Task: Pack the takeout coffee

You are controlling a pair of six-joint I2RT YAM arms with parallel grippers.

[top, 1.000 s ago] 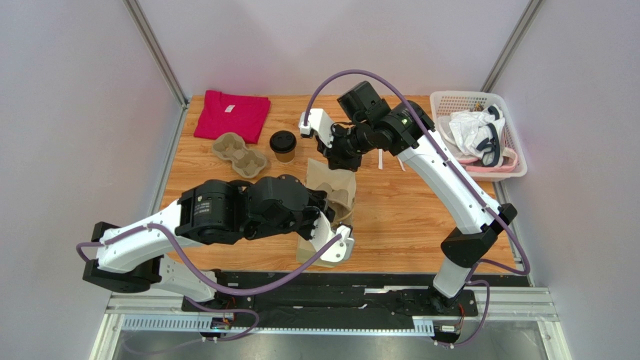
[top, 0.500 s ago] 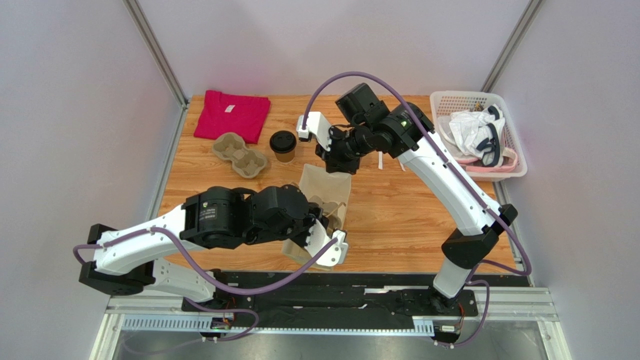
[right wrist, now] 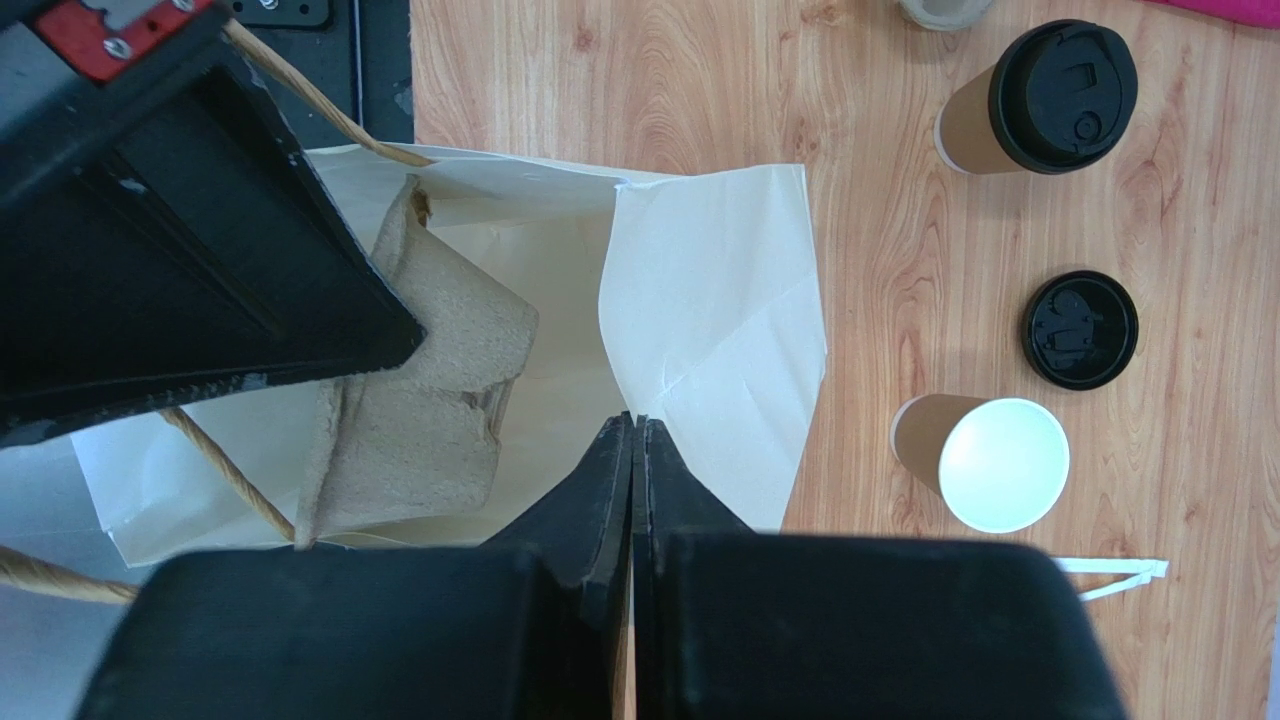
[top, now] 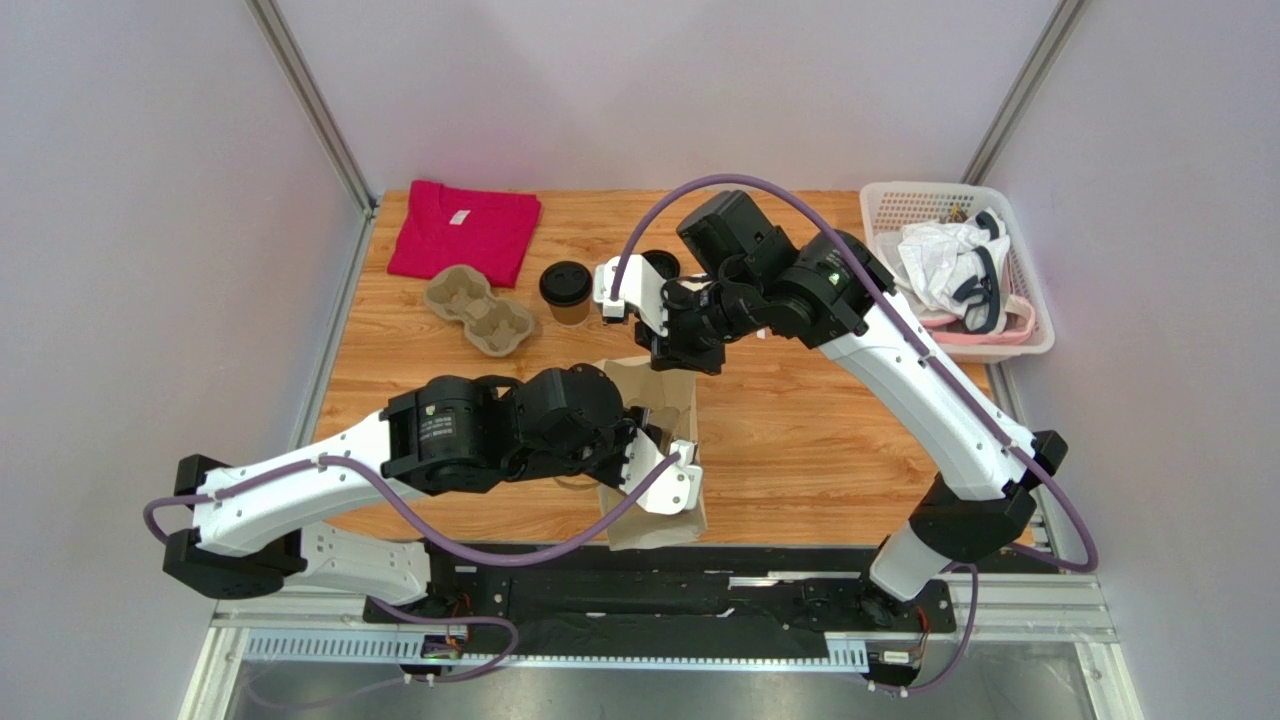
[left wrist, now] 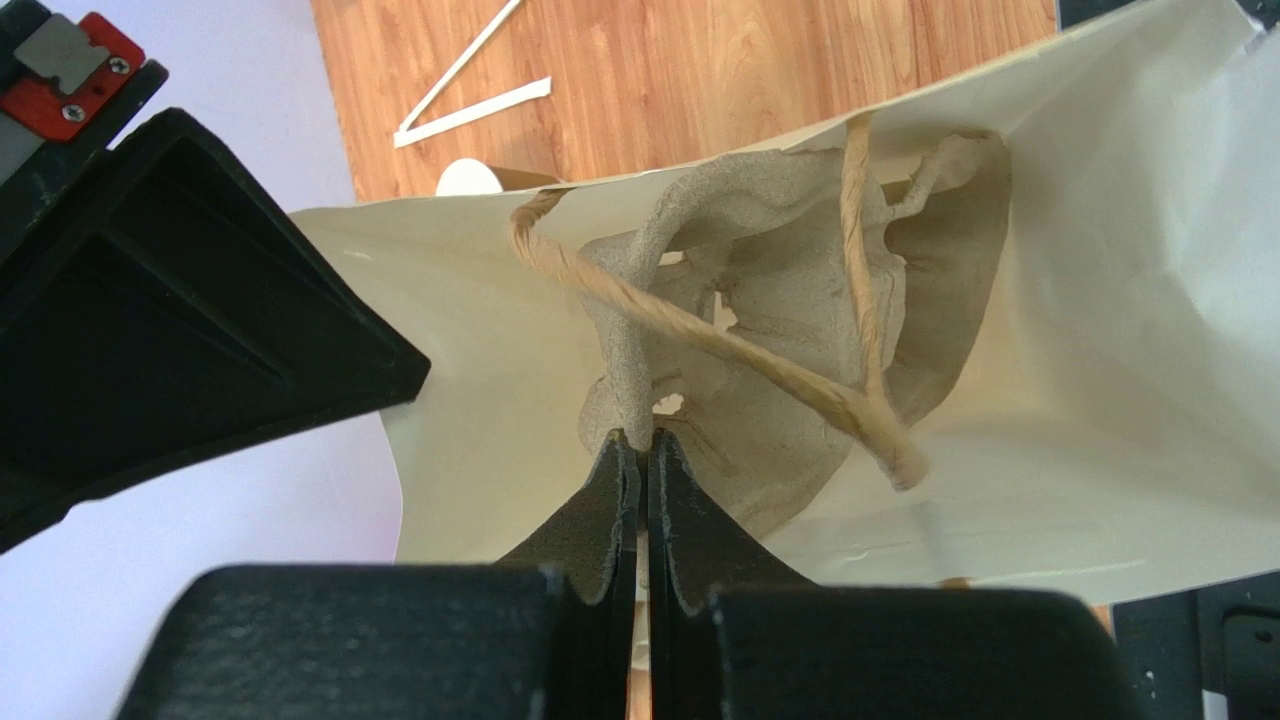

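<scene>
Now left hand [left wrist: 646, 458] pinches pulp cup carrier inside paper bag, right hand [right wrist: 634, 438] pinches bag [right wrist: 721, 300] rim; takeout coffee [right wrist: 1037, 98], loose lid [right wrist: 1079, 327], open cup [right wrist: 984, 462] beside.

The takeout coffee [right wrist: 1037, 105] is tan-brown and black-lidded. The bag [right wrist: 706, 300] is cream inside. The worktop [top: 812, 420] shows orange-brown wood grain. At eleven o'clock, the shirt [top: 463, 228] is magenta.
</scene>
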